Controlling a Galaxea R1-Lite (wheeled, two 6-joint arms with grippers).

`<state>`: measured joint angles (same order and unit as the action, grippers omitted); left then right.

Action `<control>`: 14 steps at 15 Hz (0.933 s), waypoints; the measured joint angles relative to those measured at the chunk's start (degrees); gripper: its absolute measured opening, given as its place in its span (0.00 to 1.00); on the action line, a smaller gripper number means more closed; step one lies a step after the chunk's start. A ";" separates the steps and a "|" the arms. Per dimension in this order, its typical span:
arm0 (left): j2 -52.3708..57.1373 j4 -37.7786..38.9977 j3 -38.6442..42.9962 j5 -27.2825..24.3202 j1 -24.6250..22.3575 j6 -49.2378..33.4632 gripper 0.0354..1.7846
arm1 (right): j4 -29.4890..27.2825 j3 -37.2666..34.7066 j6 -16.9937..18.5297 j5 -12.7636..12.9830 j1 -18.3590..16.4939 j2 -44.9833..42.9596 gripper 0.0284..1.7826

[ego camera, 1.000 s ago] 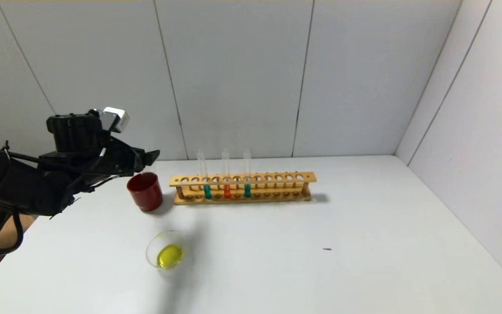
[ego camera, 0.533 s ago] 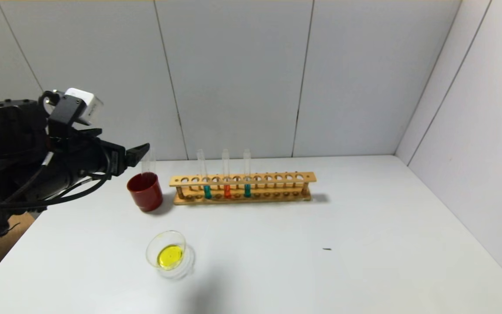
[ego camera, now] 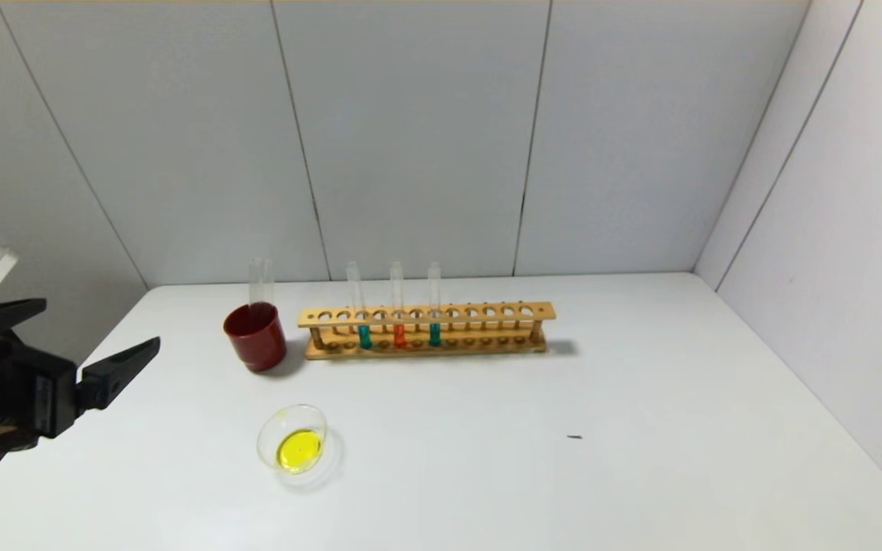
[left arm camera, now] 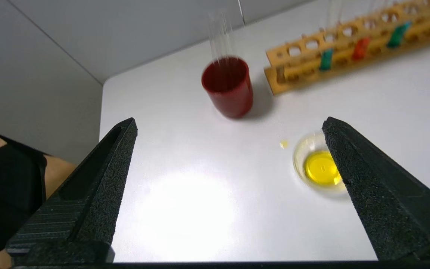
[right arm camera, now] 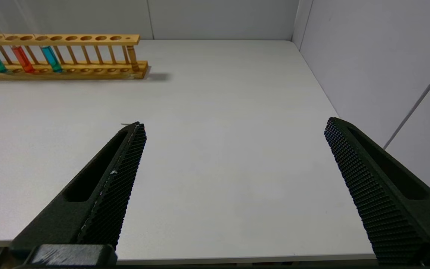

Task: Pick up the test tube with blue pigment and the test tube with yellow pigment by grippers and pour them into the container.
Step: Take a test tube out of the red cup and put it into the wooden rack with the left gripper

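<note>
White table (ego camera: 640,428) spreads out ahead of both arms. The wooden rack (ego camera: 426,330) stands far beyond the left gripper (ego camera: 89,352), whose fingers are spread wide and empty. A red cup (ego camera: 256,337) holds two drained tubes (ego camera: 259,282). The container (ego camera: 293,446) with yellow liquid sits just ahead of it. The blue tube (ego camera: 364,335) stands racked. The right gripper (right arm camera: 233,127) gapes too.

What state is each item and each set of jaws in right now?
Container: upright, yellow liquid inside.
Red cup: upright, two empty clear tubes standing in it.
Rack: holds two teal-blue tubes and an orange tube, all upright.
Left gripper: jaws open, empty, off the table's left edge.
Right gripper: jaws open, empty.
</note>
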<state>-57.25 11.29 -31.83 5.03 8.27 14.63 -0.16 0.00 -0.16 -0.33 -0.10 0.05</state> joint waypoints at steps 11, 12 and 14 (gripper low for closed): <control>-3.34 -4.64 -6.70 -16.38 1.96 -3.44 0.98 | 0.00 0.00 0.02 0.00 0.00 0.00 0.98; -5.90 -4.21 -8.02 -16.91 2.04 -4.30 0.98 | 0.00 0.00 0.00 0.02 0.00 0.00 0.98; -12.40 -1.90 -10.86 -17.57 2.18 -5.77 0.98 | 0.00 0.00 0.02 0.00 0.00 0.00 0.98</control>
<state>-69.64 9.39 -42.69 -12.53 10.45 8.86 -0.16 0.00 -0.13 -0.33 -0.10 0.05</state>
